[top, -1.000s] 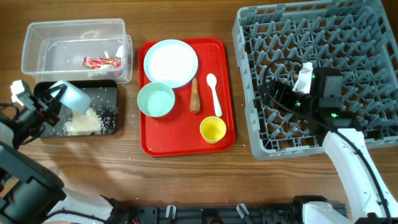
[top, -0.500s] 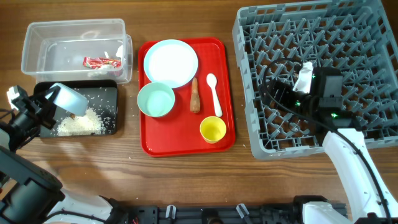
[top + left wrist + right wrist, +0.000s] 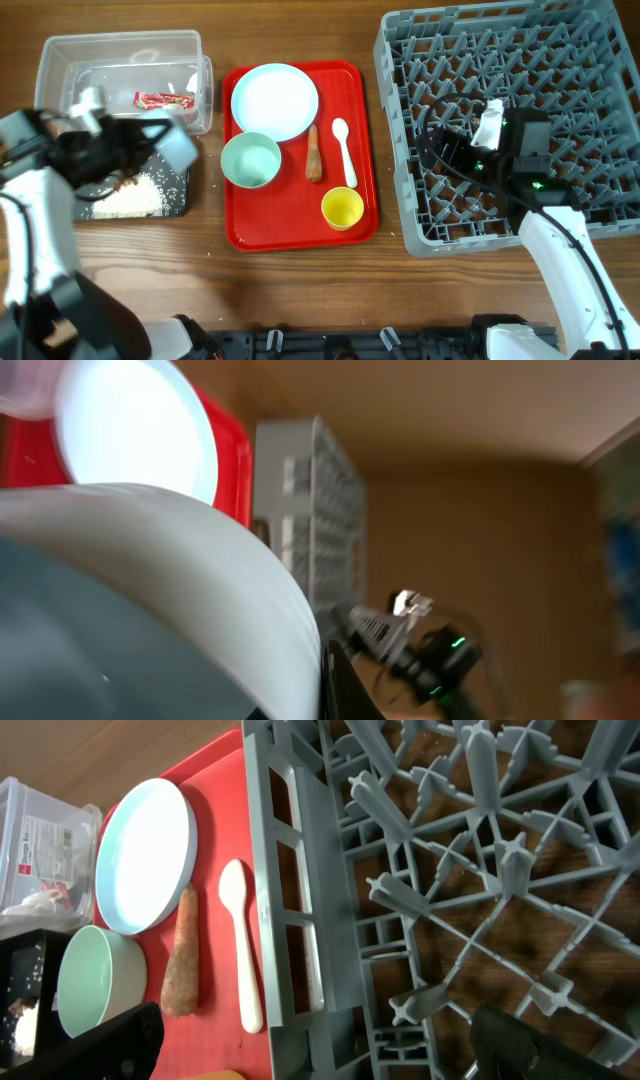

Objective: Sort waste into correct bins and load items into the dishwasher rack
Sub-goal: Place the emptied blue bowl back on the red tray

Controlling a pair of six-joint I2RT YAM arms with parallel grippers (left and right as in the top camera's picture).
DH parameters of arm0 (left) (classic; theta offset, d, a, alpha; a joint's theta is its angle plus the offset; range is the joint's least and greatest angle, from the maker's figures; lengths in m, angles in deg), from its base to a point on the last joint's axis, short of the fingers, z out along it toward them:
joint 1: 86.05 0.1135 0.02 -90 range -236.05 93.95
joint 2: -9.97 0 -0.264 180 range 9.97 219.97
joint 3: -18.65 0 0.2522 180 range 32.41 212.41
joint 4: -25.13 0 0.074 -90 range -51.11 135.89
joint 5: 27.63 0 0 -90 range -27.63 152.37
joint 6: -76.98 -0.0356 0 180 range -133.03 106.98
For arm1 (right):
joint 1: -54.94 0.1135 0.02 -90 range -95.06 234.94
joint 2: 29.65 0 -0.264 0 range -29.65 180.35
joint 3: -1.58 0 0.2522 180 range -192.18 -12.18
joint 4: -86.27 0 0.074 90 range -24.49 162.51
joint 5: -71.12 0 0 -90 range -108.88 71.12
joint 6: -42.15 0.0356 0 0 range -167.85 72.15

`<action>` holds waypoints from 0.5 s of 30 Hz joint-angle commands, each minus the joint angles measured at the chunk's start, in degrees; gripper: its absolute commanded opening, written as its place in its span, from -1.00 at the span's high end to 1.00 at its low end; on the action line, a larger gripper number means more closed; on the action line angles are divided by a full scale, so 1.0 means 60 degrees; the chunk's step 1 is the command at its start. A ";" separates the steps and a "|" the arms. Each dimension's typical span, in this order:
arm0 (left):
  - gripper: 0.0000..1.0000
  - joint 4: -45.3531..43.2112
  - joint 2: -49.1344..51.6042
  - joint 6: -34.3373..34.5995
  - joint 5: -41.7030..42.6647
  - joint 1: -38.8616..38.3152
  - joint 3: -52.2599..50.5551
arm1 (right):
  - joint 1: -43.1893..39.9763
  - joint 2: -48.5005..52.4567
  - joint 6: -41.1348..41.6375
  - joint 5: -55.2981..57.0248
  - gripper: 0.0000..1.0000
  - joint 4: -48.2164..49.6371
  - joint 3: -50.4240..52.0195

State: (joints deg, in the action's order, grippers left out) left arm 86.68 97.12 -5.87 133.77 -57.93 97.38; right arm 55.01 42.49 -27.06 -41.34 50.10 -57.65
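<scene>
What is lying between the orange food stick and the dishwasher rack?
The white spoon, lying on the red tray, as the overhead view shows.

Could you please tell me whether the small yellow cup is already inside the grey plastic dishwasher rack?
No, the small yellow cup stands on the flat red serving tray, outside the large grey plastic dishwasher rack.
</scene>
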 commanded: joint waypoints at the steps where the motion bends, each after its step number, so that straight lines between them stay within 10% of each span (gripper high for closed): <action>1: 0.92 0.0117 -0.1169 -0.0106 -0.3326 -0.2444 -0.0022 | 0.0051 0.0142 0.0058 0.0106 -0.99 0.0062 -0.0149; 10: 0.92 0.0874 -0.0226 0.2718 -1.1249 -0.9595 -0.0025 | 0.0051 0.0178 0.0051 0.0106 -0.99 0.0029 -0.0149; 15: 0.91 0.0772 0.1315 0.4481 -1.3417 -1.1577 -0.0025 | 0.0051 0.0506 0.0058 0.0102 -0.99 0.0007 -0.0149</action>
State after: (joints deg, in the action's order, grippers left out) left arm 91.75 100.08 11.27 68.22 -122.74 97.38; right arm 55.01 43.69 -27.08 -41.32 50.25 -57.65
